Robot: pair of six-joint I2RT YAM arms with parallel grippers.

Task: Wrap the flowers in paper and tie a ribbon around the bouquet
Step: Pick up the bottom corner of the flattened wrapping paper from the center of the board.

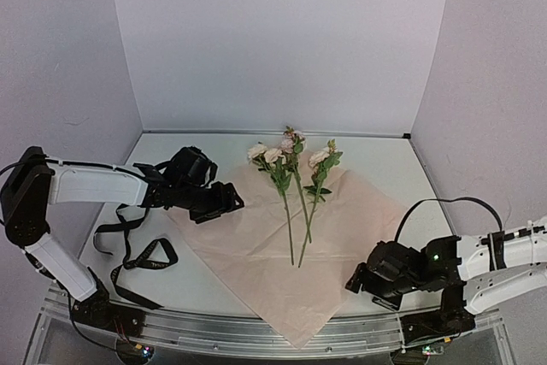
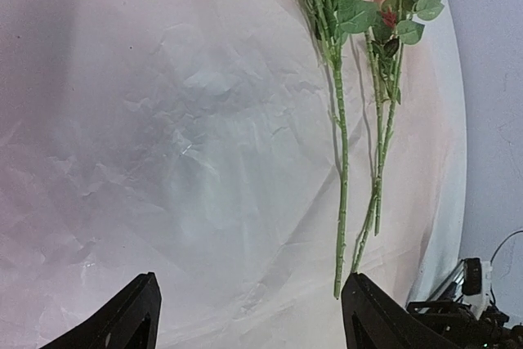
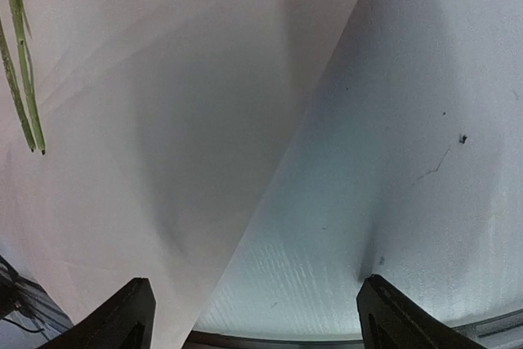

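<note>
waiting over flowers not yet wrapped, both hands empty
closest to me the black two-finger right gripper [image 1: 366, 278] hangs over the near right edge of the large, thin, light pink tissue-like paper [image 1: 248, 250], jaws spread wide on nothing. to the left the long narrow black ribbon [image 1: 137, 250] lies in loose loops on the white table [image 1: 385, 164]. the left gripper [image 1: 224, 203] sits over the sheet's left side, also spread and empty. the pale pink and cream flowers [image 1: 295, 185] lie across the middle, thin green stems toward me, blooms at the far corner. i'd say the paper is limp, creased and easily torn, best pinched at a corner; the stems look light and springy, safest held low. no container anywhere.
</note>
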